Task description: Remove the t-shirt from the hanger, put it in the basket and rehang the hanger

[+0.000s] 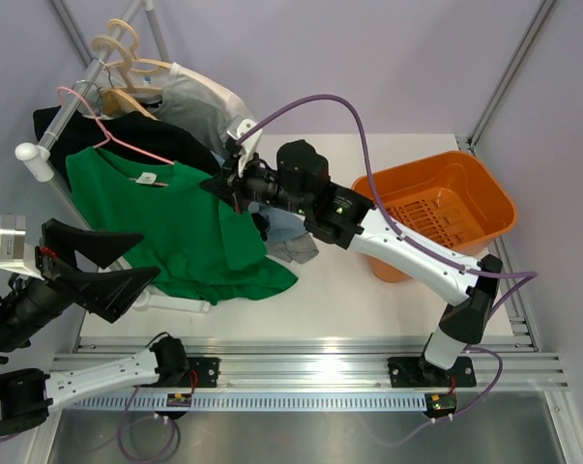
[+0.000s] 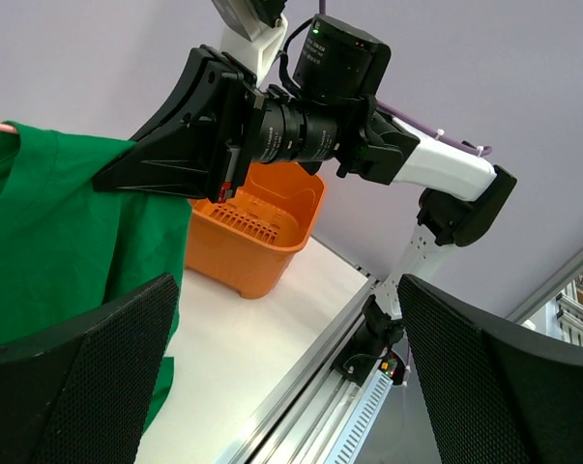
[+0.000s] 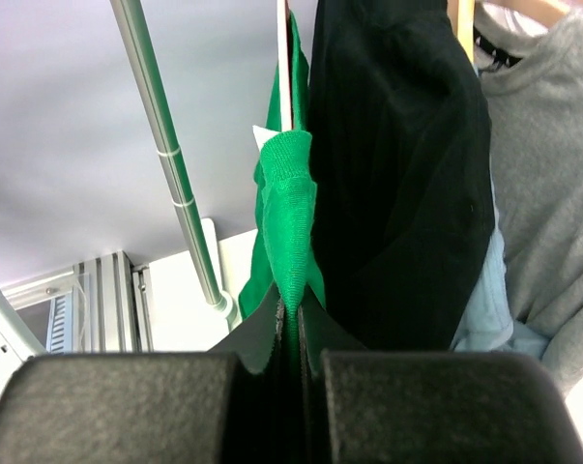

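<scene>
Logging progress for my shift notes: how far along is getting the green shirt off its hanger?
Done: right gripper jaws pinch the t-shirt sleeve. In hand: that grip, pull not evident. To do: the t-shirt hangs on the hanger, hooked on the rail; left gripper is open, holding nothing.

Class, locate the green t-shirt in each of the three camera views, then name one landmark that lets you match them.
Top external: the t-shirt hangs left of centre.
Left wrist: the t-shirt fills the left edge.
Right wrist: the t-shirt is a narrow strip at centre.
Shared landmark: the right gripper, pinching its fabric.
</scene>
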